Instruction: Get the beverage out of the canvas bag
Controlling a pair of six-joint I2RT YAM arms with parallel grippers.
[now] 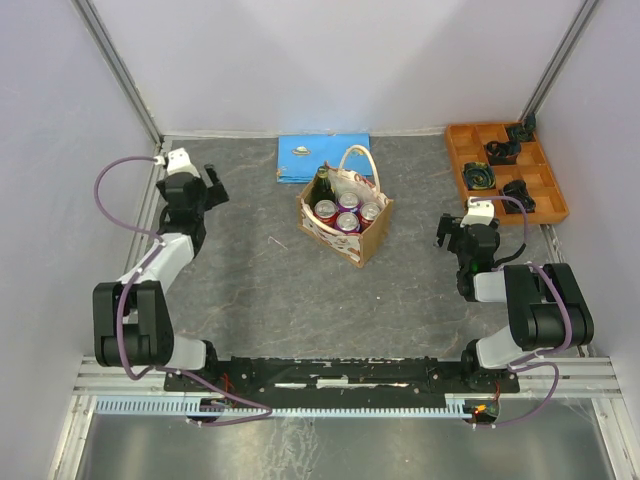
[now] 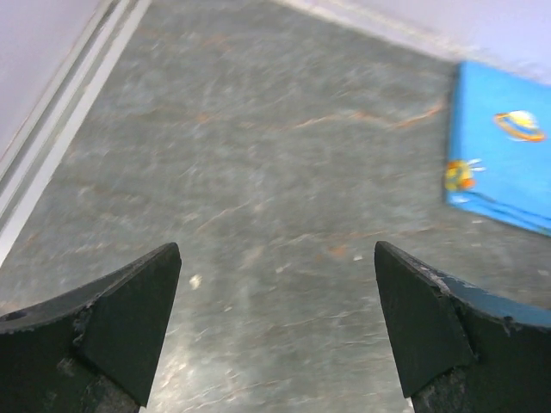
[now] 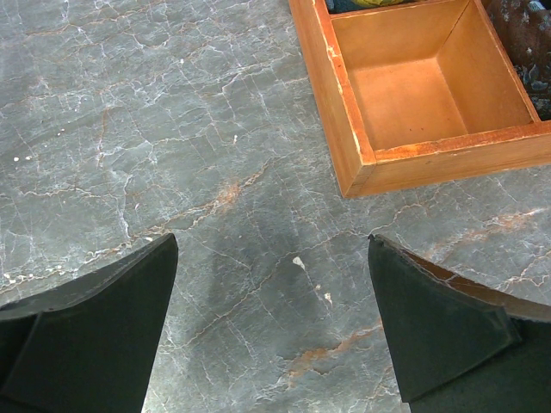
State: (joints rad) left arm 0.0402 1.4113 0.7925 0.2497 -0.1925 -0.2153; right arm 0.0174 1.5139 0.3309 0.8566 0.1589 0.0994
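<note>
Overhead view with two wrist views. At the near edge of the grey marbled table (image 1: 260,290), both arm bases sit on a black mounting rail (image 1: 340,372). Toward the left edge, the left gripper (image 1: 212,186) is held above bare table, grasping nothing; its wrist view shows the left gripper (image 2: 275,249) with fingers spread wide and only the grey surface between them. Near the right edge, the right gripper (image 1: 446,232) is likewise released; in its wrist view the right gripper (image 3: 271,239) has its fingers parted over bare table, just short of the near corner of the orange tray (image 3: 344,112). Between the two arms, about midway across the table and toward its far edge, the canvas bag (image 1: 335,238) stands upright and open, well apart from both grippers, one cream loop handle (image 1: 360,160) raised over its mouth. Inside it stand four cans (image 1: 347,221) with red and purple tops and, in the far-left corner of the bag, a dark bottle (image 1: 323,184) whose neck rises above the rim. Just beyond the bag, at the far edge, lies a flat blue rectangle (image 1: 322,158), also seen at the right of the left wrist view (image 2: 504,151). The orange tray (image 1: 455,165) occupies the far right corner; several compartments hold small dark items (image 1: 503,151) that are too small to identify.
</note>
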